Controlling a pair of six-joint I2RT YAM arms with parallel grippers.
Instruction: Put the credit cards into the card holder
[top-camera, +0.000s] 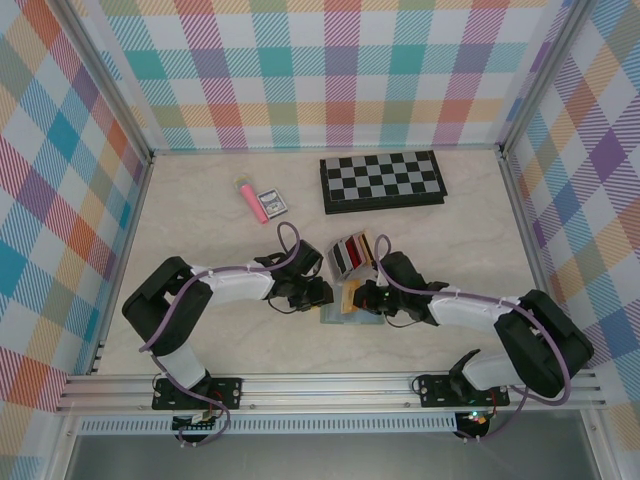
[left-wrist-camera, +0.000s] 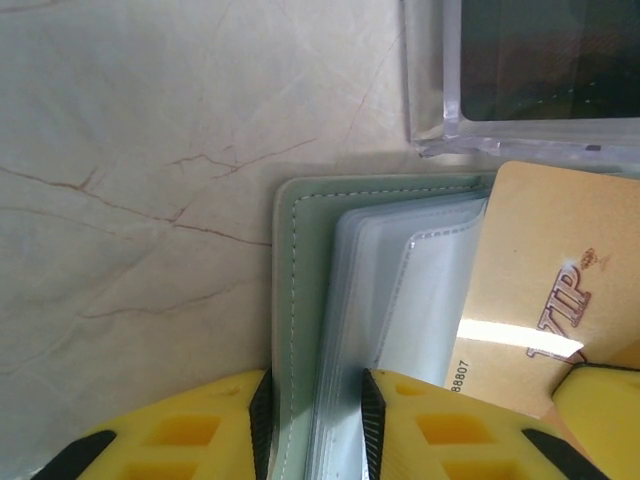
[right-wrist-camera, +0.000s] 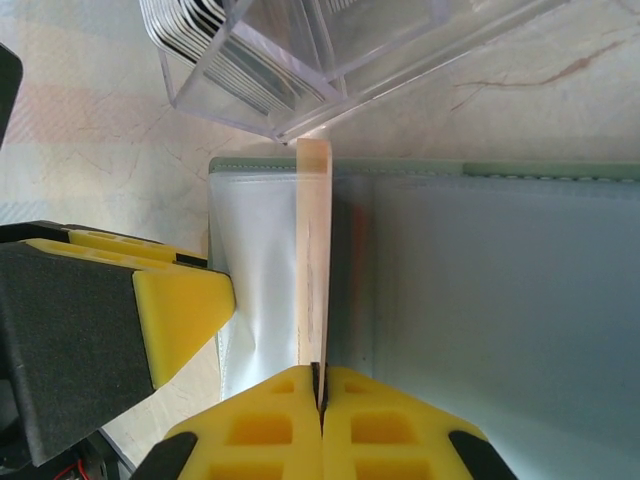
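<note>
On the marble table (left-wrist-camera: 130, 150), right hand (right-wrist-camera: 320, 395) pinches an edge-on gold card (right-wrist-camera: 314, 260); left hand (left-wrist-camera: 315, 420) is open around the wallet (left-wrist-camera: 300, 300) edge.

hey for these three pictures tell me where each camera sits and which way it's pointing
Top external: above and behind the arms, looking down on the table, both arms, chessboard.
Left wrist: on the left arm, looking past the left gripper, which is open around the card holder's edge.
Right wrist: on the right arm, looking along the right gripper, shut on the gold card.
Shared: both wrist views show the card holder, gold card and clear rack.
</note>
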